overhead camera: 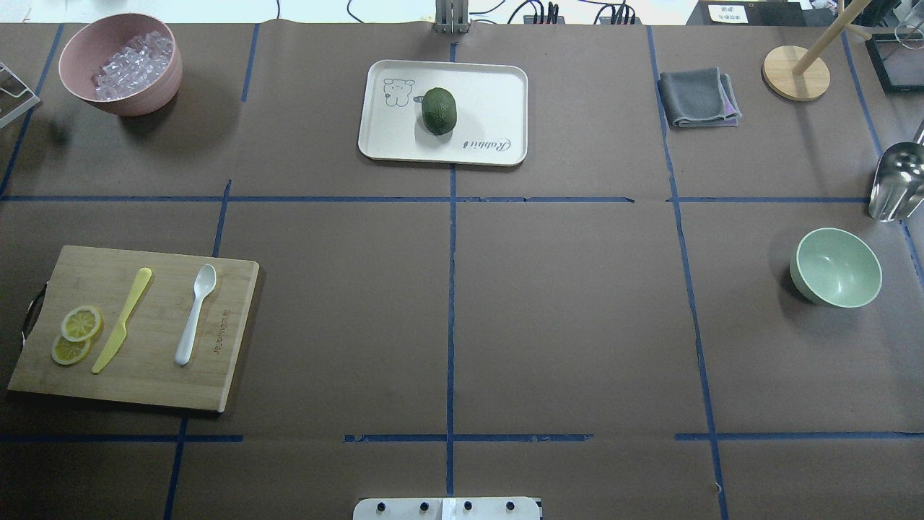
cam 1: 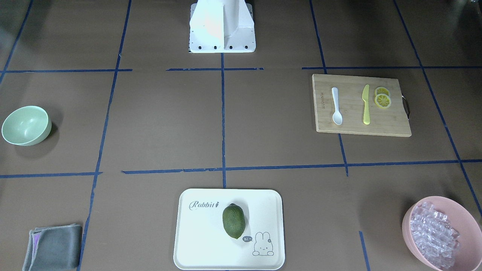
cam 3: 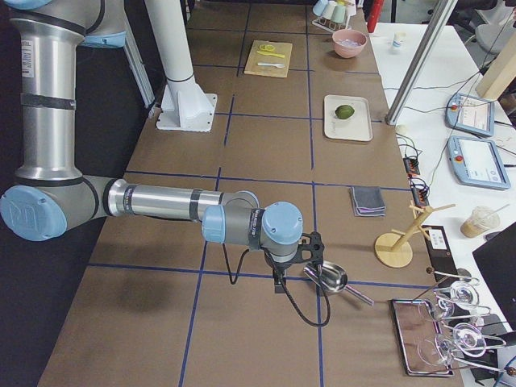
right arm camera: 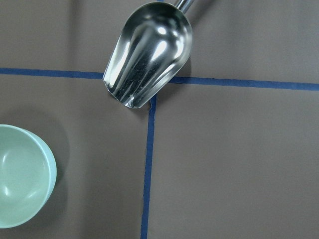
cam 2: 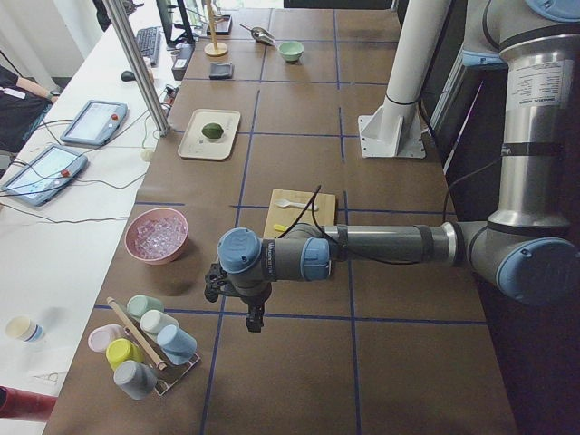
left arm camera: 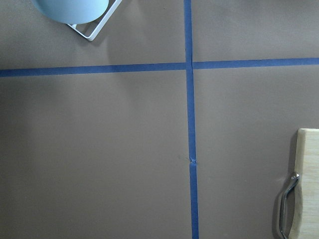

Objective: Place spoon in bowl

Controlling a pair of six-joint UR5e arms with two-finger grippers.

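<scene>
Plainly white and oval-scooped, the spoon (overhead camera: 195, 315) lies on the cutting board (overhead camera: 151, 365) by the table (overhead camera: 563, 325)'s left edge; the mint bowl (overhead camera: 836, 268) sits by its right edge. Cannot tell whether the left tool (cam 2: 254, 319) or the right tool (cam 3: 282, 278) is apart.

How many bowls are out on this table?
2. A pale green bowl sits empty on the robot's right; a pink bowl of clear cubes sits at the far corner on its left.

On the board (overhead camera: 144, 383), spoon (overhead camera: 195, 314) lies beside knife (overhead camera: 123, 320), bowl (overhead camera: 836, 269) well apart.
</scene>
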